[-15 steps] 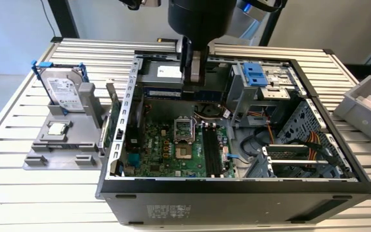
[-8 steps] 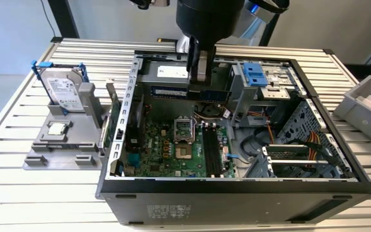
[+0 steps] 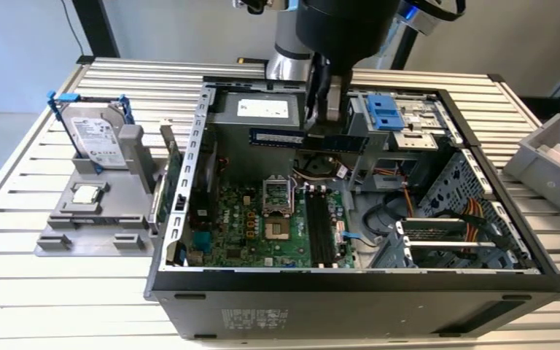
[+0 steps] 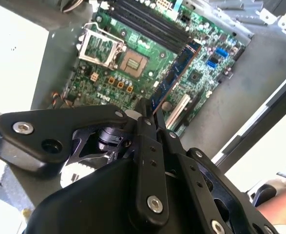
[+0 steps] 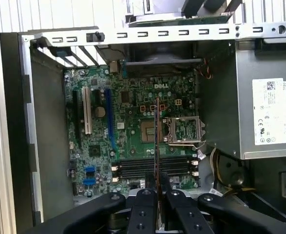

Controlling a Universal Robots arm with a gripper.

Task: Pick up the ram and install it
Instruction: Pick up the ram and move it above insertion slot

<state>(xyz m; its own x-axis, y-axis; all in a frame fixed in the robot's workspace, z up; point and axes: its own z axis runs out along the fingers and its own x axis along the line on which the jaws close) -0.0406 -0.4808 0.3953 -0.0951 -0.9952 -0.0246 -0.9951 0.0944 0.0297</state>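
My gripper point(image 3: 326, 128) hangs over the open computer case point(image 3: 358, 281), shut on the ram point(image 3: 305, 138). The ram is a long narrow stick, bluish with dark chips, held level above the green motherboard point(image 3: 251, 233). In the second wrist view the ram point(image 4: 174, 75) sticks out from the black fingertips point(image 4: 145, 119) over the board. The first wrist view shows the ram point(image 5: 157, 131) edge-on as a thin line, above the black memory slots point(image 5: 155, 167) and beside the processor socket point(image 5: 184, 129). In the exterior view the memory slots point(image 3: 321, 230) lie below and in front of the held stick.
A grey holder point(image 3: 90, 226) at the exterior view's left carries a silver hard drive point(image 3: 95, 135) and a small square processor chip point(image 3: 85, 194). The power supply point(image 3: 260, 109) sits at the case's back. Cables and drive cages point(image 3: 445, 219) crowd the case's right. A grey bin point(image 3: 557, 160) stands far right.
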